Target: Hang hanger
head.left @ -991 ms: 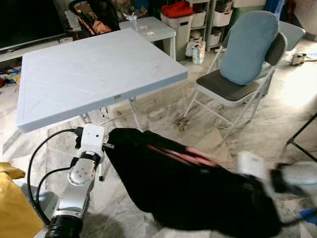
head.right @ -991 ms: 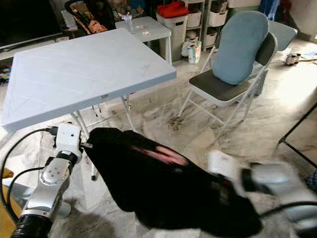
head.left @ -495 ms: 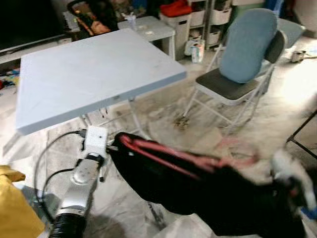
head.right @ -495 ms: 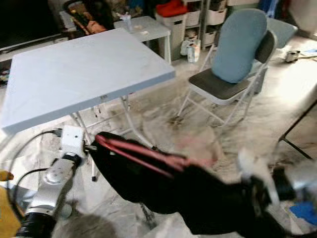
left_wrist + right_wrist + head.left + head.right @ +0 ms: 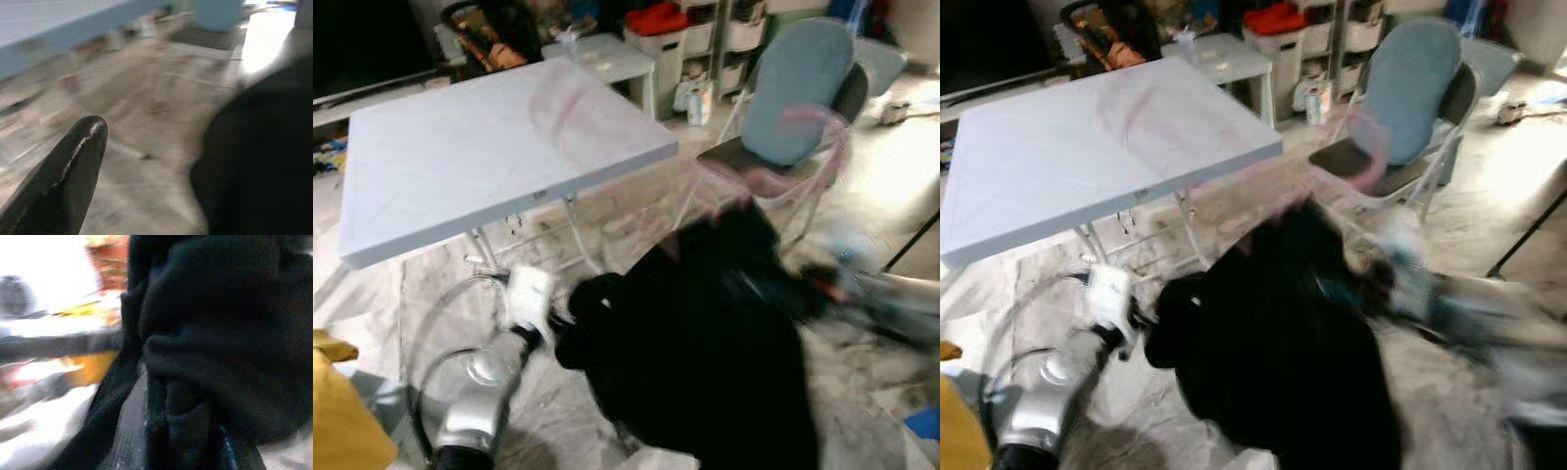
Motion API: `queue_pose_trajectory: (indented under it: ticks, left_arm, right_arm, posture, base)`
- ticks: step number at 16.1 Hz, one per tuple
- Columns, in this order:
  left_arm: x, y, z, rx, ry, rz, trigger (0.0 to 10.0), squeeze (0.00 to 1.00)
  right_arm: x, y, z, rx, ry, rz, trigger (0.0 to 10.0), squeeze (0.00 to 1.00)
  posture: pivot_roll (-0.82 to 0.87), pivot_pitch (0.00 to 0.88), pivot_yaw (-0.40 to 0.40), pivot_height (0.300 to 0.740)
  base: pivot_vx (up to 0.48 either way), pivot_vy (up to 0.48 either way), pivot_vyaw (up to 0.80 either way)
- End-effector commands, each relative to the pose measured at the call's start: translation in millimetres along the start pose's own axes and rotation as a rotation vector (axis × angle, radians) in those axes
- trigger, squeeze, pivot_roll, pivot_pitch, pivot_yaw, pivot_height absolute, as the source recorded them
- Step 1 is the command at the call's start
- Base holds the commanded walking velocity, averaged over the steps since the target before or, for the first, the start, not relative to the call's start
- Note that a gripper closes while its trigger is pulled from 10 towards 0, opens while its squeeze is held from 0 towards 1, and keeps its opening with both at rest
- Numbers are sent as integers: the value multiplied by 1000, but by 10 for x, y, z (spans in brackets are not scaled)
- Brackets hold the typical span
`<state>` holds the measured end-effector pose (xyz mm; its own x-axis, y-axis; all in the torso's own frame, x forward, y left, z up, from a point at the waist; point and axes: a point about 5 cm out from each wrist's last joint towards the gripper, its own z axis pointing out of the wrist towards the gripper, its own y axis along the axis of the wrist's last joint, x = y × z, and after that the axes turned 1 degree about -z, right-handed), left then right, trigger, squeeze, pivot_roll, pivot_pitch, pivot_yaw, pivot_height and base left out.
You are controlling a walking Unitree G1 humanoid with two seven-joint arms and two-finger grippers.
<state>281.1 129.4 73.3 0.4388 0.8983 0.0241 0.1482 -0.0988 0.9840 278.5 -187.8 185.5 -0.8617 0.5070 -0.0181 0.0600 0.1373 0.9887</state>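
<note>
Between both arms hangs a soft black garment (image 5: 705, 343), each claw's grip lost in motion blur.

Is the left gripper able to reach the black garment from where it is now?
Probably yes. The left gripper is right beside the black garment, at its left edge, with nothing between them; blur hides whether they touch.

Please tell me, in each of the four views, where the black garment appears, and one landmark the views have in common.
Left eye view: black garment, lower centre, before the table.
Right eye view: lower centre.
Left wrist view: dark mass at one side.
Right wrist view: close, across most of the picture.
Shared landmark: pale blue table, in all but the right wrist view.
</note>
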Motion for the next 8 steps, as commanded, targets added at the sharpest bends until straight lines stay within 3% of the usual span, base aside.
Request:
queue_pose_trajectory:
  ticks: [1, 3, 4, 6, 8]
  left_arm:
    - [-90, 66, -21, -30, -90, 36, 10000, 1000]
    - [-136, 66, -76, -19, -157, 95, 10000, 1000]
    - [-152, 71, -109, -22, -193, 116, 10000, 1000]
    - [-216, 83, -252, -17, -315, 142, 10000, 1000]
    - [-244, 97, -288, -18, -365, 187, 10000, 1000]
  right_arm:
    - [-72, -227, 66, 125, -126, -91, 10000, 0]
    - [-164, -397, 126, 222, -229, -198, 10000, 0]
    - [-226, -450, 144, 229, -274, -195, 10000, 0]
    - [-316, -544, 239, 280, -207, -312, 10000, 0]
    - [-342, -589, 288, 317, -122, -340, 10000, 0]
  posture:
    - [-118, 18, 60, 740]
    - [-107, 17, 57, 740]
    - [-102, 18, 56, 740]
    - [-96, 15, 62, 740]
    - [-88, 8, 58, 740]
  base:
    - [0, 0, 0]
    - [0, 0, 0]
    - [0, 0, 0]
    - [0, 0, 0]
    - [0, 0, 0]
